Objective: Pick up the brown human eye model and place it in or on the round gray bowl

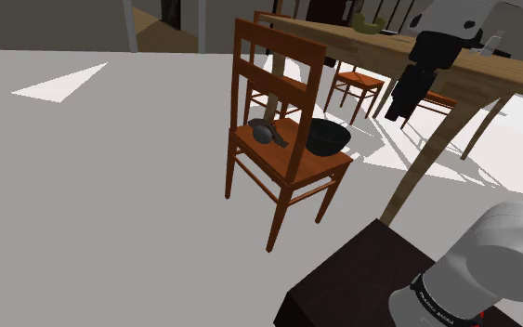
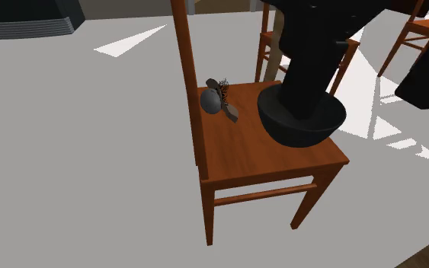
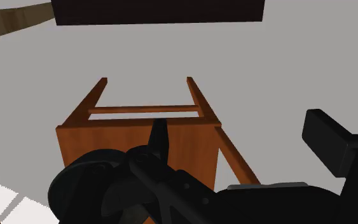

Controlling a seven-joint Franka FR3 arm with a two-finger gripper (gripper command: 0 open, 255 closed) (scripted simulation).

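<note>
Gripper (image 1: pixel 398 115) spread, empty | bowl (image 2: pixel 296 131) under it, eye model (image 2: pixel 219 99) beyond | risk: I clip bowl reaching over, nudging model off chair (image 2: pixel 266 164)

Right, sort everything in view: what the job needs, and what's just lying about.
Job: grey-brown eye model; dark round bowl; wooden chair holding both.
Lying about: long wooden table; green bowl on it; chairs beside the table.
</note>
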